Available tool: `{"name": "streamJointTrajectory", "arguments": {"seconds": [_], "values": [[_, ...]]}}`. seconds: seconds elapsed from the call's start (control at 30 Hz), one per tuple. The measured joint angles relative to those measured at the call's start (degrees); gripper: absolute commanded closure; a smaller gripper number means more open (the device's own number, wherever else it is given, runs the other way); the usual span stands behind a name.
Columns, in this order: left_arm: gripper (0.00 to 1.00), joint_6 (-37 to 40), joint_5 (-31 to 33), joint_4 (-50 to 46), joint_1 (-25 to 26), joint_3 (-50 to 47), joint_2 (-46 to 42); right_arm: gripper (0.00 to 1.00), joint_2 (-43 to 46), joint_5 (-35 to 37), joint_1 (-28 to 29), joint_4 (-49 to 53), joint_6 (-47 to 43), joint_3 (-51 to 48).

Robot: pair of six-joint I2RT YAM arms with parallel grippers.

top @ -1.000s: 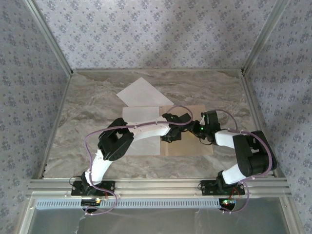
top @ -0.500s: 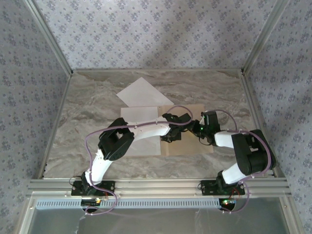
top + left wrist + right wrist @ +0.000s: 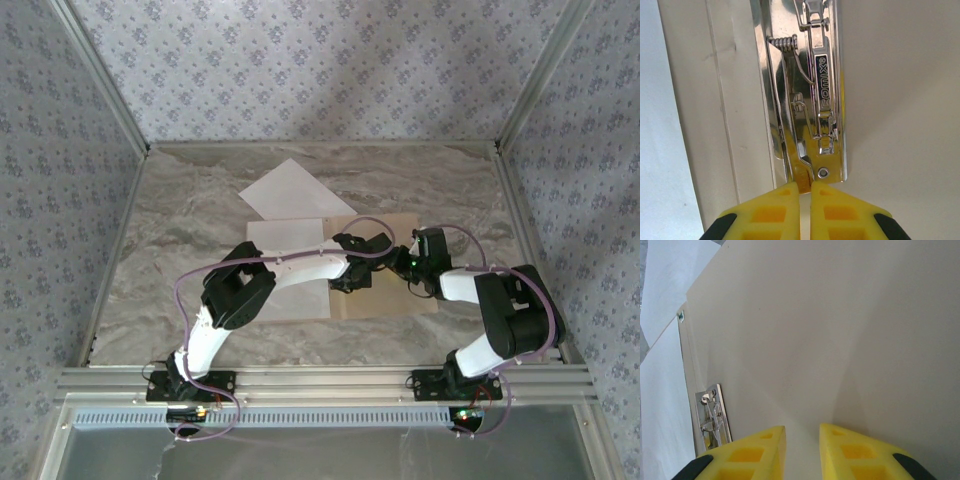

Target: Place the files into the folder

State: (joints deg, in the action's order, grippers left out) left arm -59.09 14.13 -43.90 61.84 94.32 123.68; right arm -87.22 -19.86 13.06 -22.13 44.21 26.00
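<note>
While the left gripper (image 3: 805, 187) clamps one chrome spring clip (image 3: 815, 100) on the single tan cardboard folder (image 3: 840, 340) under the right gripper (image 3: 802, 432), jaws slightly apart and empty, we count two white paper sheets (image 3: 290, 190) (image 3: 285, 238) leftward.

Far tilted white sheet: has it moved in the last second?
No. The tilted sheet keeps the same spot and the same angle against the table's far edge in the top view.

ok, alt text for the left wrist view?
The left end effector pinches the near end of a metal spring clip fixed to the tan folder. A white sheet lies at the left edge.
</note>
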Motion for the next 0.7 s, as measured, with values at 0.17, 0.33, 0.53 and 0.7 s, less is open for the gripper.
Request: {"name": "streamJointTrajectory", "arguments": {"seconds": [0.17,0.33,0.53,0.7], "values": [[0.92,-0.1,-0.4,0.5,0.0,0.0,0.1,0.74,0.0,0.0,0.0,-0.6,0.0,-0.3],[0.92,0.0,-0.7,0.6,0.0,0.0,-0.2,0.74,0.0,0.2,0.2,-1.3,0.2,-0.6],[0.92,0.1,-1.4,0.6,-0.4,0.0,-1.0,0.74,0.0,0.7,0.4,-1.9,0.2,-0.9],[0.92,0.1,-2.1,0.2,-0.9,0.0,-2.0,0.74,0.0,0.7,0.4,-2.2,0.2,-1.0]]}}
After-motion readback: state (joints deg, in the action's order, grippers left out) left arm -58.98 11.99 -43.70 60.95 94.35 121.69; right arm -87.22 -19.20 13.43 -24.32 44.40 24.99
